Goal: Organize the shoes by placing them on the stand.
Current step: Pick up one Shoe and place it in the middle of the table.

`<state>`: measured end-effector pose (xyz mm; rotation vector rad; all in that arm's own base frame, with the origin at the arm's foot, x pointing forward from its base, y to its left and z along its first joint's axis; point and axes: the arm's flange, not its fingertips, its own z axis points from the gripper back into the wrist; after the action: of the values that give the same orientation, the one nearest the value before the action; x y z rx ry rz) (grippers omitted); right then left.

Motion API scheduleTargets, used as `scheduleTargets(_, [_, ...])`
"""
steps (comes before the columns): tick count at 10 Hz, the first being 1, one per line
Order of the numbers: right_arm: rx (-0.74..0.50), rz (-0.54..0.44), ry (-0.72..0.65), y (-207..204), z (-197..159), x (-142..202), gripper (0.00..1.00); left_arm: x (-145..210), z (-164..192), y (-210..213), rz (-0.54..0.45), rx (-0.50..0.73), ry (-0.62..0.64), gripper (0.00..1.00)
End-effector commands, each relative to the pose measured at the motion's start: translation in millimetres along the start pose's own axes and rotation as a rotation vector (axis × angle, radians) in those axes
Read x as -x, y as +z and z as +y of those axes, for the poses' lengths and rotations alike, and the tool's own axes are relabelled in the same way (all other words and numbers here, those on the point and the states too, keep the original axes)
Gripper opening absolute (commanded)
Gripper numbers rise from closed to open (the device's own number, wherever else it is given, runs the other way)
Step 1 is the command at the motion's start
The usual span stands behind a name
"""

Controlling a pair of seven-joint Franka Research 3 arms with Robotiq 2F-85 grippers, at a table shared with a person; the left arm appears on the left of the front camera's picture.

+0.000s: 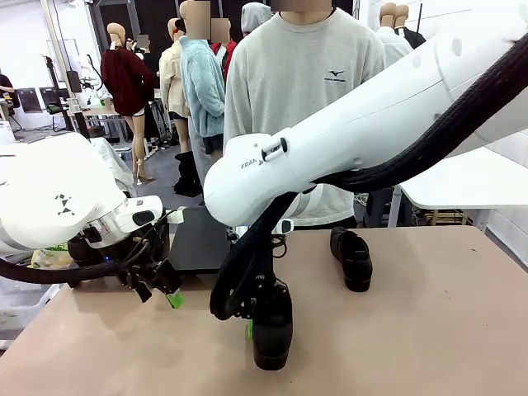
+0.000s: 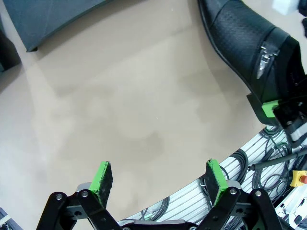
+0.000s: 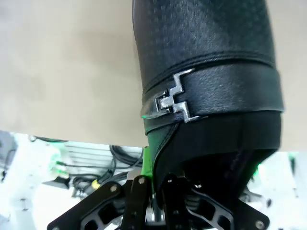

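Observation:
A black glossy shoe (image 1: 274, 338) with a silver buckle rests on the table near the front edge, and my right gripper (image 1: 257, 320) is shut on its heel end. The right wrist view shows this shoe (image 3: 206, 57) close up, held by the right gripper (image 3: 204, 153), with one green pad (image 3: 150, 148) at its side. A second black shoe (image 1: 351, 257) lies farther back, to the right. My left gripper (image 1: 162, 285) hovers open and holds nothing, left of the held shoe (image 2: 244, 43). Its fingers (image 2: 102, 178) hang over bare table. The dark grey stand (image 1: 198, 239) sits behind it.
A person in a grey sweatshirt (image 1: 305, 82) stands at the far side of the table. The tan tabletop (image 1: 429, 330) has free room on the right and front left. In the left wrist view the stand's corner (image 2: 43, 19) shows at top left, with cables beyond the table edge.

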<state>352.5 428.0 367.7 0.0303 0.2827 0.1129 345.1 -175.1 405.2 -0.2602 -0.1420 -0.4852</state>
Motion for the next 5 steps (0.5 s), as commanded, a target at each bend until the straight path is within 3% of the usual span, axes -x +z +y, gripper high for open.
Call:
scheduleTargets(1, [0.013, -0.016, 0.045, -1, 14, -10, 0.00, 1, 2, 0, 0.003, 0.002, -0.002, 1.00])
scheduleTargets(2, [0.018, 0.007, 0.059, -7, 16, -18, 0.00, 1, 2, 0, 0.003, 0.002, -0.002, 1.00])
scheduleTargets(3, [0.020, 0.014, 0.058, -9, 17, -21, 0.09, 1, 2, 0, 0.003, 0.002, -0.002, 1.00])
scheduleTargets(5, [0.032, 0.023, 0.058, -8, 18, -19, 0.48, 1, 2, 0, 0.003, 0.002, -0.002, 1.00])
